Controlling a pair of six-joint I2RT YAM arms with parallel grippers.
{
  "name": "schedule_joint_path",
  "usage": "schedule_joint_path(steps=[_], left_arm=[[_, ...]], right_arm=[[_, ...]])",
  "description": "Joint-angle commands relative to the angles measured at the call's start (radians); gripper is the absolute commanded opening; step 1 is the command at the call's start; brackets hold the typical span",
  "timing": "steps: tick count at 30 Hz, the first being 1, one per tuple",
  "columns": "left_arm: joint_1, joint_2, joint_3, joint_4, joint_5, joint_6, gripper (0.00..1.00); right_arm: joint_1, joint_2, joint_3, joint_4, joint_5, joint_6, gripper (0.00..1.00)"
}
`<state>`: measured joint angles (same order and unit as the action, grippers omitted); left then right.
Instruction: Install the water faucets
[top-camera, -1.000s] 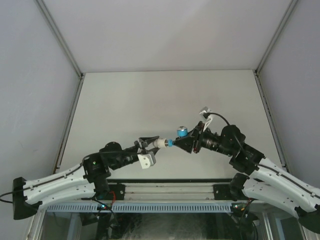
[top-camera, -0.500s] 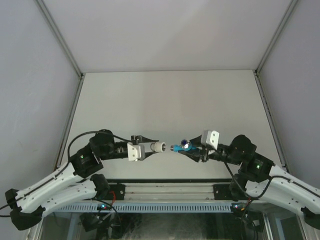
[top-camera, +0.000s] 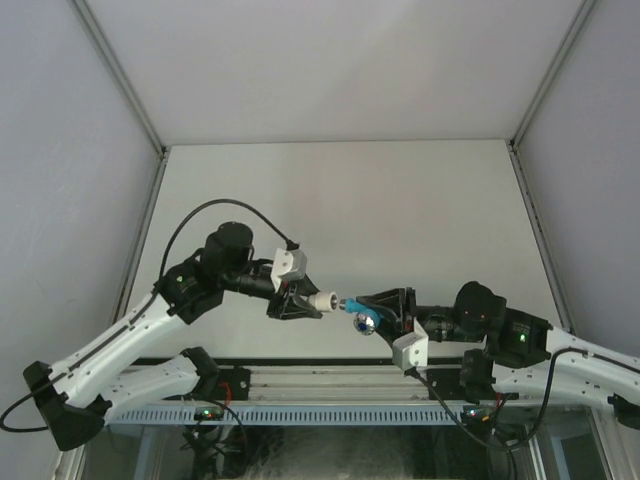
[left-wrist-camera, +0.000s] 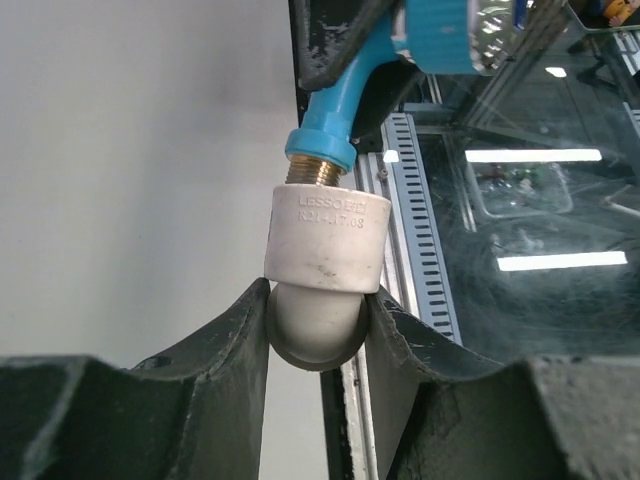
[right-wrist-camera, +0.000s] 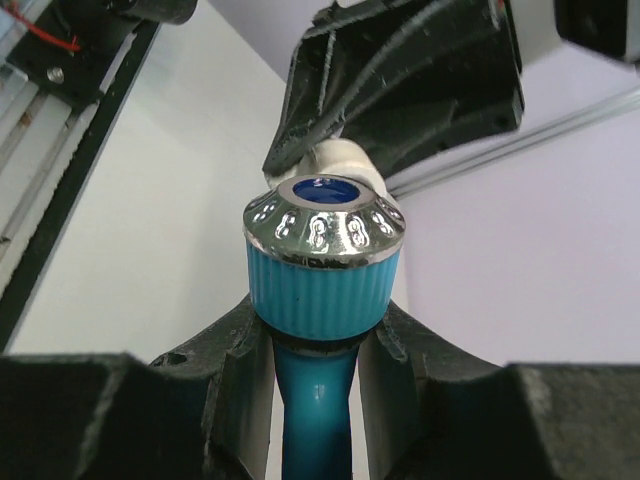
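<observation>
Left pincer (left-wrist-camera: 318, 312) is clamped narrow on the rounded back of the white pipe fitting (left-wrist-camera: 323, 238), one finger pressed on each side. The fitting is held off the table (top-camera: 330, 190), open end turned toward the right arm. Right pincer (right-wrist-camera: 318, 335) is closed on the stem of the blue faucet (right-wrist-camera: 322, 285), just under the ribbed knob with the chrome cap. The faucet is carried in mid-air between the two arms, over the near edge of the table.

Change over the last half second: the gap between the parts is narrowed. Half a second ago fitting and faucet were held in line but clearly apart. Now the threaded end (left-wrist-camera: 312, 172) is just short of the fitting mouth, though the two overlap as seen from the left wrist. Both wrists are also rolled since then, and the knob is now pointed toward the arm bases in the top view. A second ago the parts were butted together, with the knob turned to the far side.

Reading: the thread is judged not yet re-engaged after a reset of the wrists, with the parts being brought back together. A narrow band of brass thread is left showing between the blue collar and the fitting rim, so the faucet is judged not yet seated. Axes look aligned, but cross-threading cannot be ruled out from these views. More turns are likely needed before release.
</observation>
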<state>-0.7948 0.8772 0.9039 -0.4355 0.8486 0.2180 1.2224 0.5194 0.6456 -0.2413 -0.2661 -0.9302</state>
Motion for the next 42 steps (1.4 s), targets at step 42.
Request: schedule_joint_path(steps=[42], left_arm=[[0.092,0.273,0.104,-0.260,0.494,-0.083,0.00]], right_arm=[[0.297,0.033,0.129,-0.085,0.217,-0.310,0.00]])
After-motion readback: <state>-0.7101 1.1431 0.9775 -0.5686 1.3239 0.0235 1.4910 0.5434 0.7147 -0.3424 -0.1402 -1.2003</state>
